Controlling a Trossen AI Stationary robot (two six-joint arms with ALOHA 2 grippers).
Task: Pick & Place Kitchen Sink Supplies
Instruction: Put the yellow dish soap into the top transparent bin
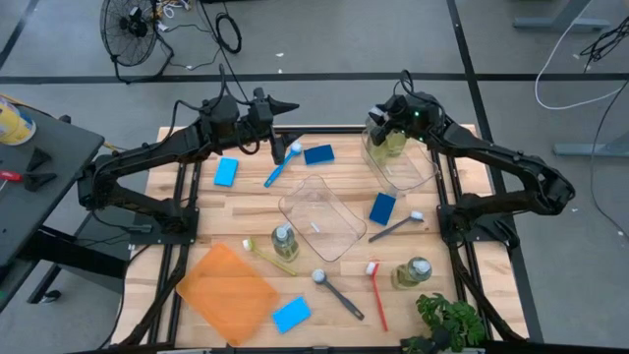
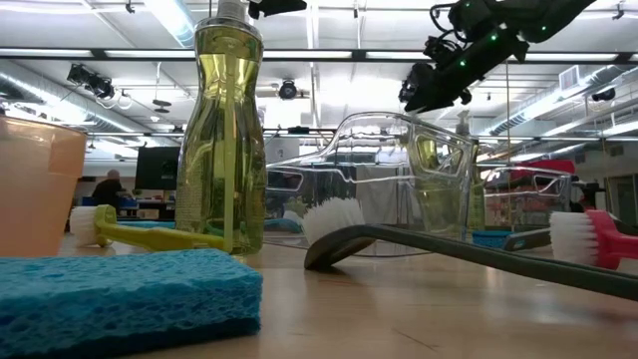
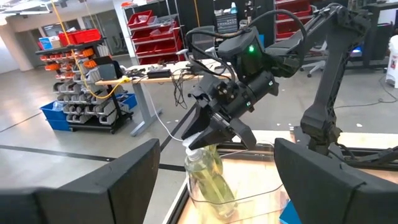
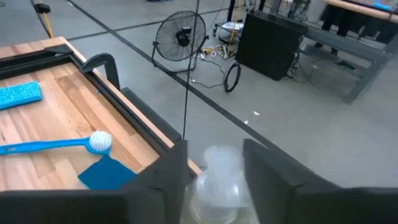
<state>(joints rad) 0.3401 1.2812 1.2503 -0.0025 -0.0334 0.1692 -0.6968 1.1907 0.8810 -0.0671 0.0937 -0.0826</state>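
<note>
Looking down, I see my right gripper (image 1: 385,120) over the clear tub (image 1: 411,169) at the table's far right edge, fingers parted around the soap bottle (image 1: 390,143) standing inside; left gripper (image 1: 278,149) hangs wide.

arms: dark, jointed | cables: black loops | right hand (image 3: 214,134): green light

Bright overhead strip lights; low view foreground sponge (image 2: 120,299) blurred.

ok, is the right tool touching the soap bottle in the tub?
Cannot tell. Right wrist view: right tool straddles soap bottle cap; no plain contact or gap.
</note>
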